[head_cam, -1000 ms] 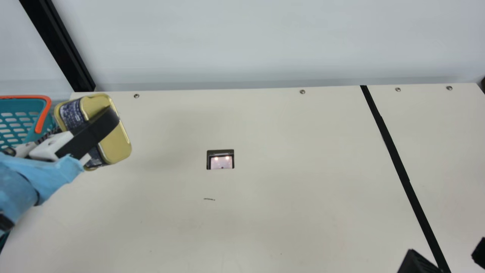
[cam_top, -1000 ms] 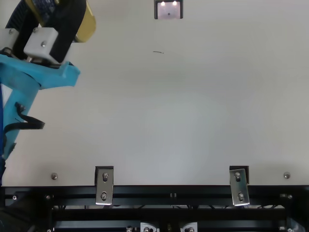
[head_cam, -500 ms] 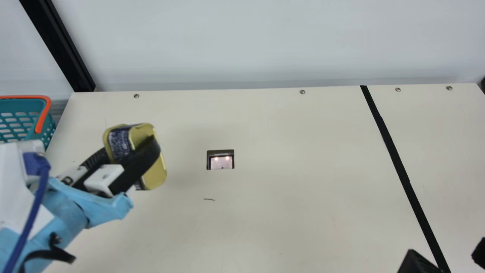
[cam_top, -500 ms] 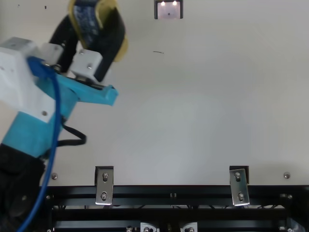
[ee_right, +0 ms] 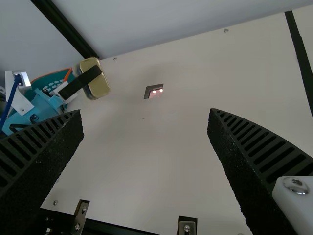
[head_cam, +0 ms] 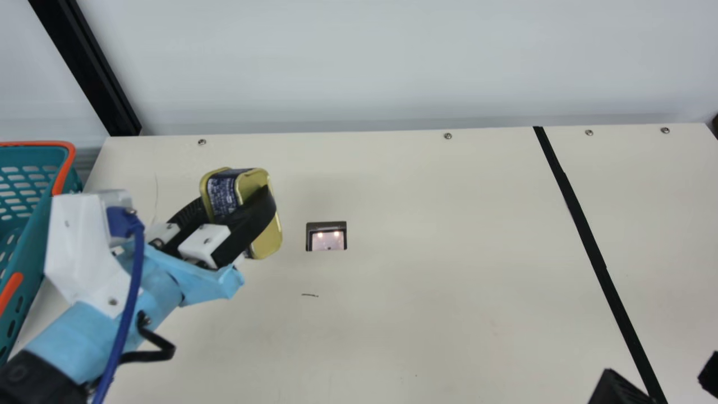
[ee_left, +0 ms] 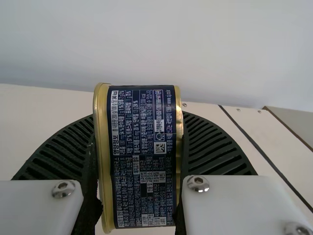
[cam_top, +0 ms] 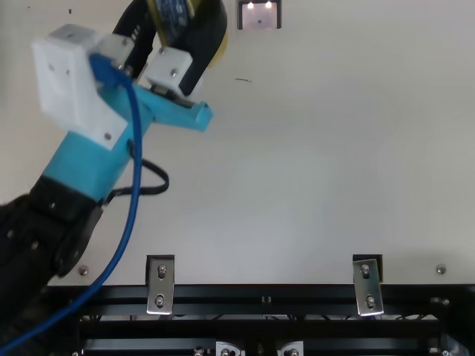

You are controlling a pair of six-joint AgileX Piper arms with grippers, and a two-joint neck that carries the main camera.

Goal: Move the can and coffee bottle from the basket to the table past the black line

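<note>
Left of centre in the main view, the navy-labelled gold can [head_cam: 269,239], partly covered by a finger [head_cam: 252,219], is pinched above the table [head_cam: 420,280] by the left gripper [head_cam: 238,197]; at lower right, the spread right gripper [head_cam: 659,367] is cut off.

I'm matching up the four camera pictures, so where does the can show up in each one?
Main view: the can is left of centre, between the left end effector's fingers.
Top view: the can is left of centre, cut off by the top edge.
Left wrist view: the can stands large near the middle.
Right wrist view: the can is small, at upper left.
Shared landmark: the cream table, in all four.
</note>
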